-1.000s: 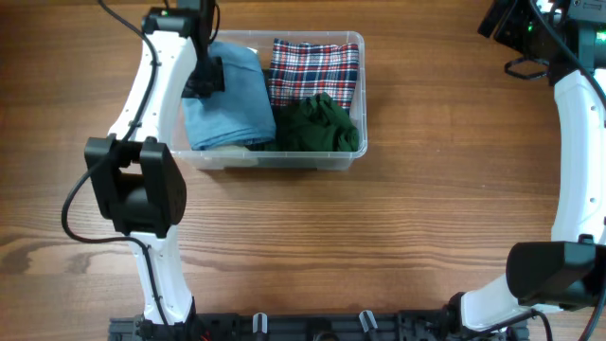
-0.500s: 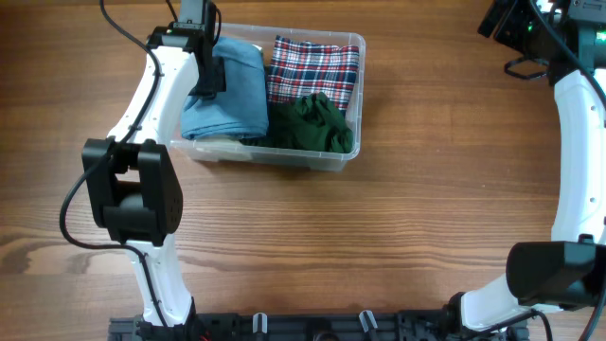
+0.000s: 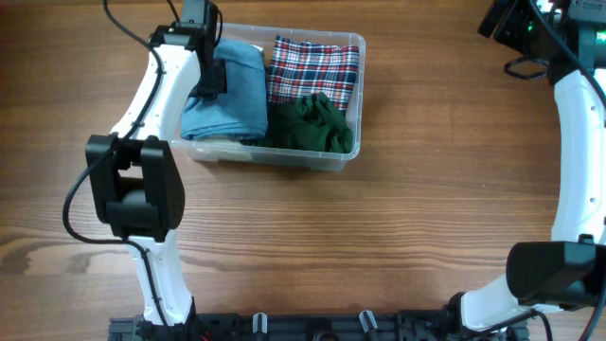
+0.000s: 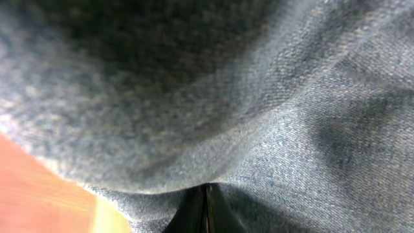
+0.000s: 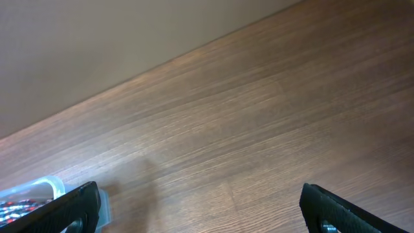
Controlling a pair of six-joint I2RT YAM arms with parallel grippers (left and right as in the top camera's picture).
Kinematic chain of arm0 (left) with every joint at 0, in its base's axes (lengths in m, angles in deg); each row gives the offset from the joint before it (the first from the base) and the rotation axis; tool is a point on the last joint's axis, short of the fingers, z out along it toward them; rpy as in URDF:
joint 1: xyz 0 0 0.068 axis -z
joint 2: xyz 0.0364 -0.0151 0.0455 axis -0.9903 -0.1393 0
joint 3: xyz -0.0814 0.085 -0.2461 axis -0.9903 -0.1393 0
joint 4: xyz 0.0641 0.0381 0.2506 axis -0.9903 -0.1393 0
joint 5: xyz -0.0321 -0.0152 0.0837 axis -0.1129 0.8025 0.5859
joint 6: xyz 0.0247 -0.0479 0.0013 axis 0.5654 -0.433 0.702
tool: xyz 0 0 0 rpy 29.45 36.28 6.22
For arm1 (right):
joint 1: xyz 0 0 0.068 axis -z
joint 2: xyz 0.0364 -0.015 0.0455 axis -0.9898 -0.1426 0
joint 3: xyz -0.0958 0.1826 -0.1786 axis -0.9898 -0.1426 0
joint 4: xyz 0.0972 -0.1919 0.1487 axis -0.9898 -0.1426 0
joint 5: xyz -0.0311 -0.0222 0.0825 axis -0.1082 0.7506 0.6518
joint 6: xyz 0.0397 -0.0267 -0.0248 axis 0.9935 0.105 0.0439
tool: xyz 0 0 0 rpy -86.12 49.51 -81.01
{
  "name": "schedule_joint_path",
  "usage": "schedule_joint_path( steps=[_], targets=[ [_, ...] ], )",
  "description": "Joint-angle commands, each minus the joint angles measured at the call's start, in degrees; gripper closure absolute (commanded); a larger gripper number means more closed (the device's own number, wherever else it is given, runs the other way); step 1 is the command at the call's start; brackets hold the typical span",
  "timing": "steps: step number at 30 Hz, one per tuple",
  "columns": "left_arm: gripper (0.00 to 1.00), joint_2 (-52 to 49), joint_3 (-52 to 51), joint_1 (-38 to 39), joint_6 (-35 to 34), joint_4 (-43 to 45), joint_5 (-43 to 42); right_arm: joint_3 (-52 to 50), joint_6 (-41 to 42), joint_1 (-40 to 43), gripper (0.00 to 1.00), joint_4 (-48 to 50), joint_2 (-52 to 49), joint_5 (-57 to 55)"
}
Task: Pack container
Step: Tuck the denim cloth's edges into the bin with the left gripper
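Observation:
The clear plastic container (image 3: 358, 57) lies at the back of the table, slightly skewed. It holds a folded blue cloth (image 3: 239, 104) on the left, a plaid cloth (image 3: 314, 64) at the back right and a dark green cloth (image 3: 312, 125) at the front right. My left gripper (image 3: 208, 80) is inside the container at its left side, pressed into the blue cloth (image 4: 291, 110). Its fingertips (image 4: 206, 210) are closed together. My right gripper (image 5: 204, 213) is open and empty, high over the back right of the table, with the container's corner (image 5: 48, 188) just in view.
The left arm (image 3: 142, 133) runs along the container's left side. The right arm (image 3: 578, 142) stands along the table's right edge. Bare wooden table (image 3: 426, 218) surrounds the container.
The container has shifted a little to the left and back and turned slightly, with my left gripper still pressed into the blue cloth. The right arm has not moved.

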Motion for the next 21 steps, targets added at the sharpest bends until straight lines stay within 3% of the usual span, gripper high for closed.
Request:
schedule_joint_path(
  steps=[1,10,21],
  targets=[
    [0.96,-1.4,2.8,0.5,1.1,-5.4,-0.5,-0.2,0.4,0.0,0.0,0.2,-0.2,-0.8],
    [0.95,6.2,7.8,3.8,0.8,-15.4,-3.8,-0.2,0.4,0.0,0.01,0.2,-0.2,-0.8],
    [0.93,6.5,7.7,7.3,-3.4,-23.3,-6.7,-0.2,0.4,0.0,0.01,0.2,-0.2,-0.8]
  ],
)
